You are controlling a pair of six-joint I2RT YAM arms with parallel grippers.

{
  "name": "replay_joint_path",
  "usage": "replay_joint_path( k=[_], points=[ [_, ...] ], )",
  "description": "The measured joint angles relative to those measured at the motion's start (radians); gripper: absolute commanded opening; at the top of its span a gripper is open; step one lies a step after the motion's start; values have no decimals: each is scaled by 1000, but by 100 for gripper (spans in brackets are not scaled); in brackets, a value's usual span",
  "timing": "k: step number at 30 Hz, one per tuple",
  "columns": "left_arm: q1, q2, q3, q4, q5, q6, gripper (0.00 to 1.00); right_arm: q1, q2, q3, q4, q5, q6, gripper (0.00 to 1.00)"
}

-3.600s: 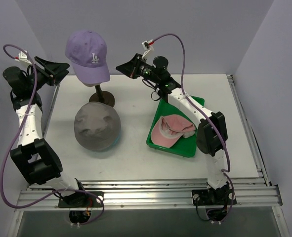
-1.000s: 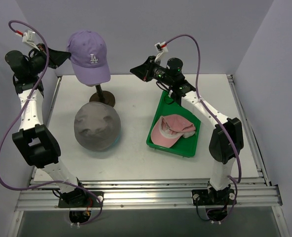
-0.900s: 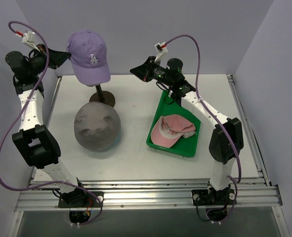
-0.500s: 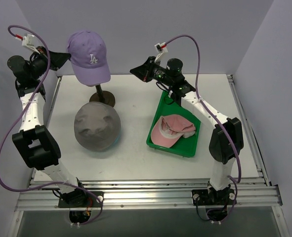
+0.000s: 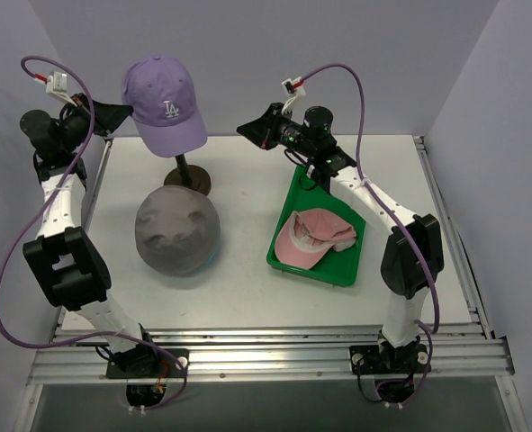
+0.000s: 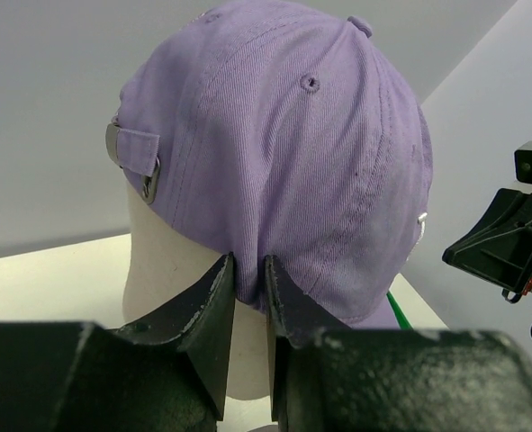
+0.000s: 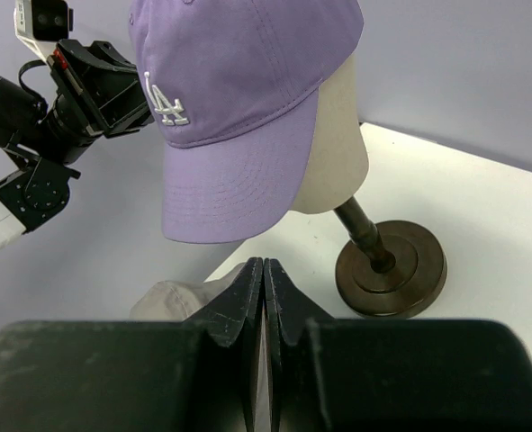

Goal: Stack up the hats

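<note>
The lilac cap (image 5: 162,103) with a white "LA" logo sits on the cream mannequin head (image 6: 171,270), tilted a little. My left gripper (image 6: 249,270) is shut on the lower back edge of the lilac cap (image 6: 284,153); it is at the cap's left side in the top view (image 5: 114,113). The grey floppy hat (image 5: 177,230) sits raised above the table in front of the stand. The pink cap (image 5: 312,238) lies in the green tray (image 5: 346,272). My right gripper (image 7: 264,270) is shut and empty, raised to the right of the lilac cap (image 7: 238,90), and shows in the top view (image 5: 250,130).
The brown stand base (image 5: 185,181) stands behind the grey hat and shows in the right wrist view (image 7: 393,268). The table's metal rails (image 5: 266,346) run along the near edge. Walls close in the back and both sides.
My left gripper has moved in from the left and closed on the back of the lilac cap, and the cap has shifted slightly right. The right arm has moved right and then stayed still.
</note>
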Motion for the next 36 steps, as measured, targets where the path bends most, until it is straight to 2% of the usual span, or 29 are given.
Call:
replay_joint_path(
  k=[6,15,17,19,24,25,28,36],
  points=[
    [0,16,0,36,8,-44,27,0,0,0,-1,0,-1,0],
    [1,55,0,41,1,-100,41,0,0,0,-3,1,-10,0],
    [1,59,0,36,-4,-104,45,0,0,0,-10,1,-12,0],
    [1,61,0,32,-7,-104,54,0,0,0,-17,1,-14,0],
    [1,63,0,15,-18,-108,63,1,0,0,-32,2,-28,0],
    [1,63,0,12,-20,-108,70,1,0,0,-32,2,-31,0],
    [3,61,0,-1,-31,-109,74,1,0,7,-47,13,-38,0],
    [7,-3,-16,-98,-129,-71,77,15,132,238,-153,122,-108,0]
  ],
)
